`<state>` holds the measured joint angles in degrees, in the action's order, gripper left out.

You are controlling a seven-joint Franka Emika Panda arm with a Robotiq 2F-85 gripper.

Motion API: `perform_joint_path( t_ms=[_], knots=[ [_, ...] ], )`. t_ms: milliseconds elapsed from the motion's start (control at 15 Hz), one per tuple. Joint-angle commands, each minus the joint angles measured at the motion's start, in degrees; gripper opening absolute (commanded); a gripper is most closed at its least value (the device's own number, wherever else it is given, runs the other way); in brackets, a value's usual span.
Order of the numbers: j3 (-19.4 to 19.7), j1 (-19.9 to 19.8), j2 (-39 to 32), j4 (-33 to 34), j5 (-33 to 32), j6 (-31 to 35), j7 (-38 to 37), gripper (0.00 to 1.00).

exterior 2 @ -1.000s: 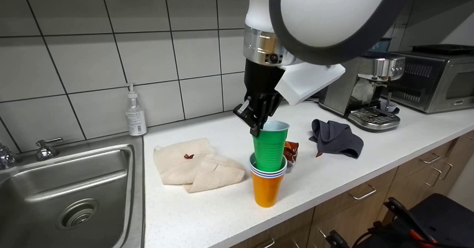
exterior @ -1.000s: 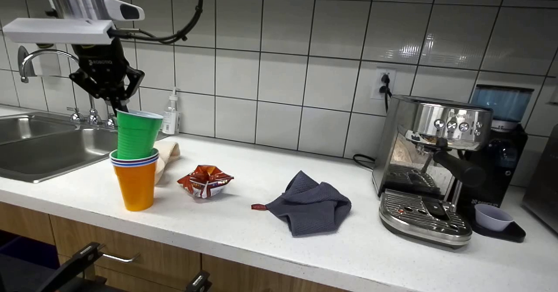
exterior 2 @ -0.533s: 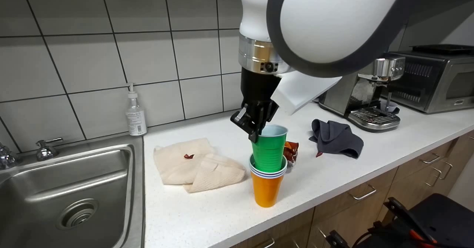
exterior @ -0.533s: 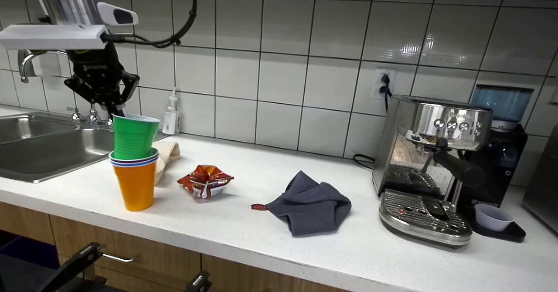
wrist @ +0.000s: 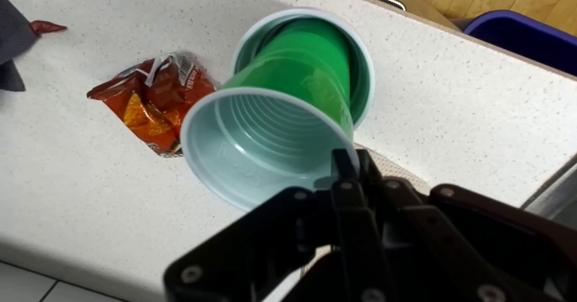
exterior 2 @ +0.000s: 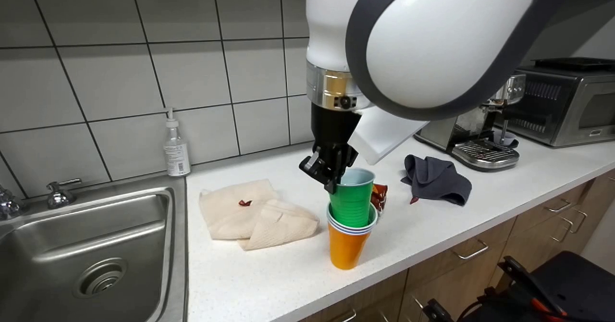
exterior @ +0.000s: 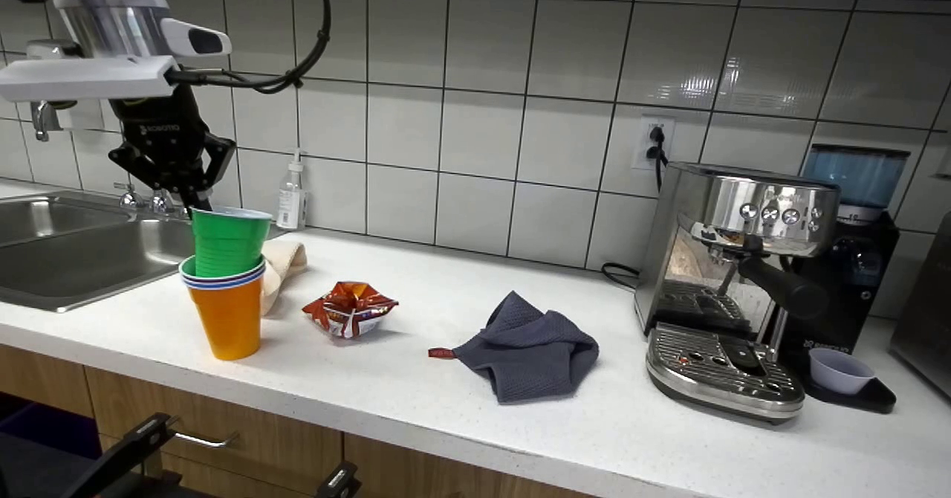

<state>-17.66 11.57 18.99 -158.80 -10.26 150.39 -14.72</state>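
Gripper [wrist: 356, 163] pinches the rim of a tilted green plastic cup [exterior: 232, 242], its base inside the orange cup stack [exterior: 229, 321] left of the red chip bag [exterior: 349, 311] in an exterior view; off-axis pushing could tip the seemingly leaning stack.

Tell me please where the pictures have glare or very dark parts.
In an exterior view, reflections brighten some wall tiles; in both exterior views, pale glare streaks the sink; in the wrist view, the pincer is nearly black, and a small highlight shines inside the green cup.
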Motion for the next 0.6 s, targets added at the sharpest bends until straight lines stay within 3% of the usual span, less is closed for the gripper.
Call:
perform_joint_path(
  t_ms=[0,533],
  knots=[
    [-2.6,-3.1,-1.0,-0.1,-4.3,1.5,-4.6,0.01],
    [-4.6,-5.6,-2.5,-0.2,-10.9,2.8,-11.4,0.01]
  ],
)
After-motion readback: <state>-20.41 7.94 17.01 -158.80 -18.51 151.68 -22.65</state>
